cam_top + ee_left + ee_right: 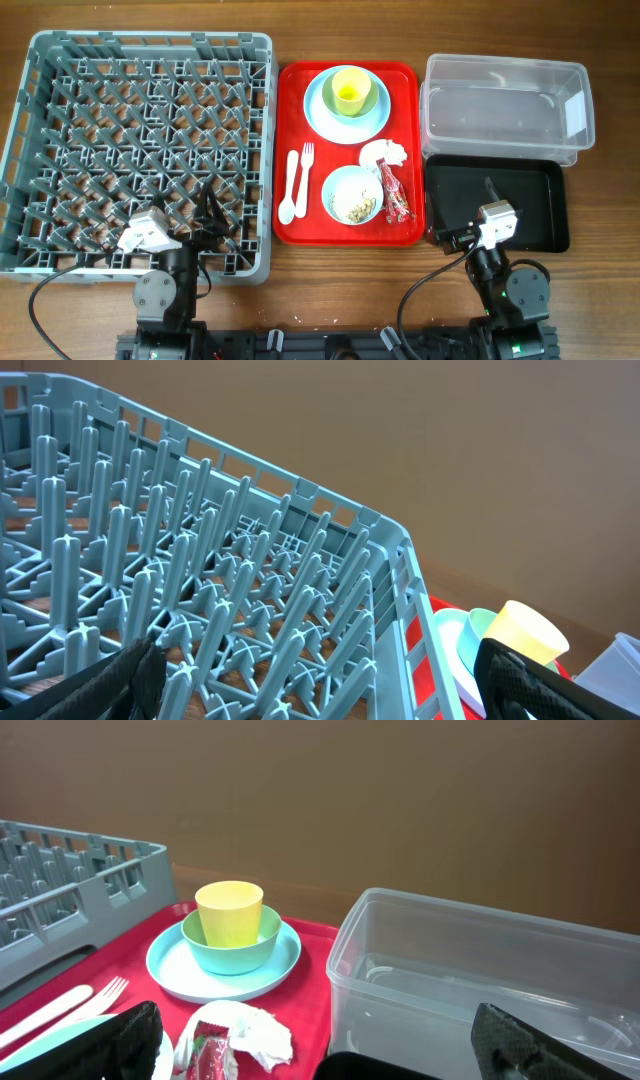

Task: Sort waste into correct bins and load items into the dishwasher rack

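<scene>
The grey dishwasher rack (140,60) stands at the left and holds nothing. On the red tray (405,85) are a pale blue plate (318,112) with a yellow-green cup (352,92) in a green bowl, a small bowl (352,195) holding crumb scraps, a white fork (305,168), a spoon (289,190), a napkin (385,153) and a red wrapper (395,195). My left gripper (207,215) is open and empty over the rack's front right part. My right gripper (470,215) is open and empty over the black tray (530,205). The clear tub (505,108) holds nothing.
The right wrist view shows the cup (229,912), napkin (255,1032), wrapper (212,1060) and tub (480,980) ahead. The left wrist view shows rack pegs (200,560) and the cup (525,632) beyond the rack wall. Bare wood table (610,200) lies right of the bins.
</scene>
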